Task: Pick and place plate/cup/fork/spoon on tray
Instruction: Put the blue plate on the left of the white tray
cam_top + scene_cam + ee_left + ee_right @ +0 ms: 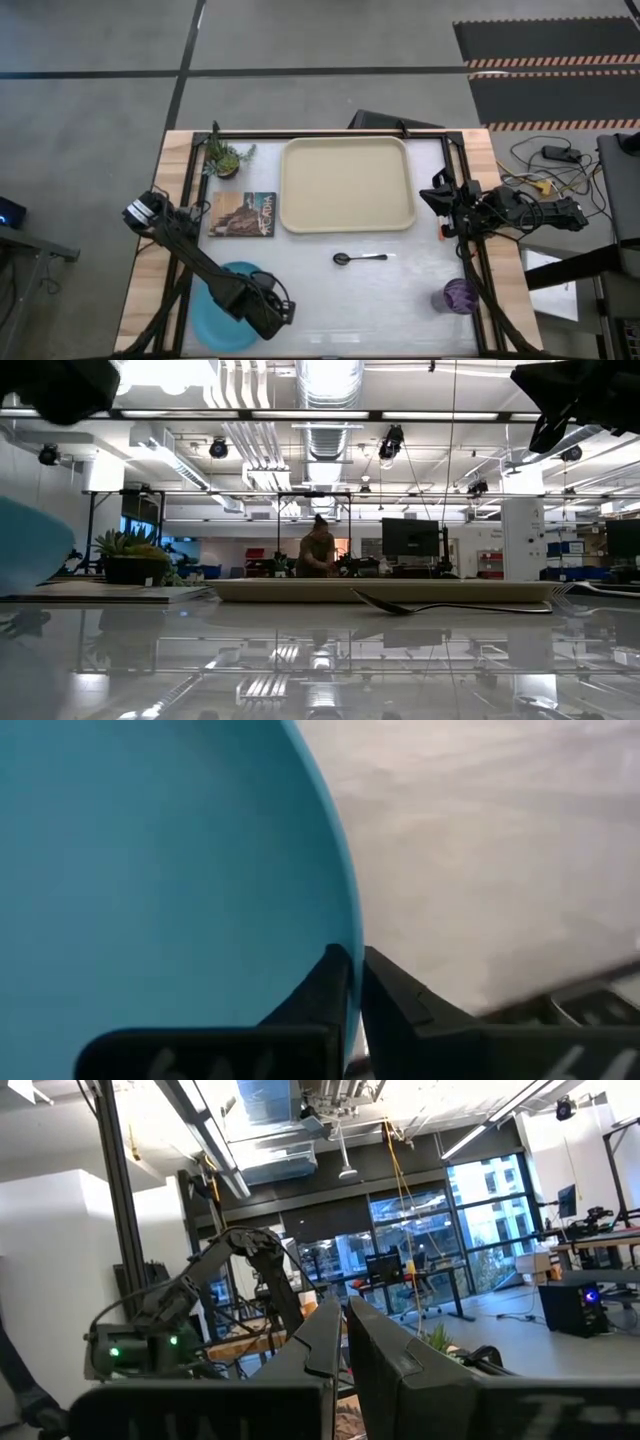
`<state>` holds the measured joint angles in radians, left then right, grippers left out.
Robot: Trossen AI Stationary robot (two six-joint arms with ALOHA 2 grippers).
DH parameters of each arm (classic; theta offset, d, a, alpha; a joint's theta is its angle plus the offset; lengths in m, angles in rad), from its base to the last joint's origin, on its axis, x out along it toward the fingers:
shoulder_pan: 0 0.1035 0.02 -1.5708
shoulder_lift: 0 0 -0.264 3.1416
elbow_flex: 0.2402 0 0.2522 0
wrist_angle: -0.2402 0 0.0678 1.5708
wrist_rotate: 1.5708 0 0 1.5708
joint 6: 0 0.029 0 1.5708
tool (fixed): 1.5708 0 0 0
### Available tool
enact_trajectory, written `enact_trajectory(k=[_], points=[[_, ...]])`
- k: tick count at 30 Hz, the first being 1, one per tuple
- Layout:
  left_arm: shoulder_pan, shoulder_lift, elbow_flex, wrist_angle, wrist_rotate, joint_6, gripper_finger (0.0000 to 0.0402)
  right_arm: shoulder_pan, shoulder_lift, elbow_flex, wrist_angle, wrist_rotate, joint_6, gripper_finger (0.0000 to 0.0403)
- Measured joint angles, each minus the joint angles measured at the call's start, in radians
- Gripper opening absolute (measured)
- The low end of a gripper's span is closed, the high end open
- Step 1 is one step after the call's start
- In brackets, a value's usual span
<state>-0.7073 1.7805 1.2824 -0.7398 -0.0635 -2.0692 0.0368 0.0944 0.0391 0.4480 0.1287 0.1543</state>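
Observation:
The light-blue plate (218, 322) is at the table's near left, in my left gripper (260, 308), which is shut on its rim. In the low view the plate (28, 545) shows tilted at the left edge. The metal spoon (360, 258) lies on the table just near of the beige tray (347, 185). The purple cup (460, 296) stands at the near right. My right gripper (440, 196) is shut and empty, raised beside the tray's right edge. The fork is out of view. My left gripper pinches the plate's rim (350, 970) between its two fingers, one finger on each face. In the high view the hold is on the plate's right side. The plate sits tilted in the hold; whether its far edge rests on the table I cannot tell.
A dark picture-covered book (243, 214) lies left of the tray, and a small potted plant (225, 158) stands at the far left. A black frame runs around the table. A person (318, 552) stands far off in the room behind.

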Motion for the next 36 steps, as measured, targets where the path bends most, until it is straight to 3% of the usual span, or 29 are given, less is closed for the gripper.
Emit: enact_trajectory(k=[9, 15, 19, 25, 36], points=[[0.008, 0.000, 0.191, -0.109, -0.036, 0.253, 0.0001, 0.000, 0.000, 0.000, 0.000, 0.003, -0.022, 0.0013], [0.008, 0.000, 0.300, -0.140, -0.172, 0.568, 0.0001, 0.000, 0.000, 0.000, -0.002, 0.003, -0.028, 0.0013], [0.027, 0.000, 0.344, -0.147, -0.258, 0.699, 0.0001, 0.000, 0.000, 0.000, -0.003, 0.003, -0.038, 0.0013], [0.071, 0.000, 0.395, -0.149, -0.342, 0.901, 0.0001, 0.000, 0.000, 0.000, -0.006, 0.003, -0.043, 0.0013], [0.251, 0.000, 0.514, -0.142, -0.370, 1.380, 0.0001, 0.000, 0.000, 0.000, -0.011, 0.003, -0.059, 0.0013]])
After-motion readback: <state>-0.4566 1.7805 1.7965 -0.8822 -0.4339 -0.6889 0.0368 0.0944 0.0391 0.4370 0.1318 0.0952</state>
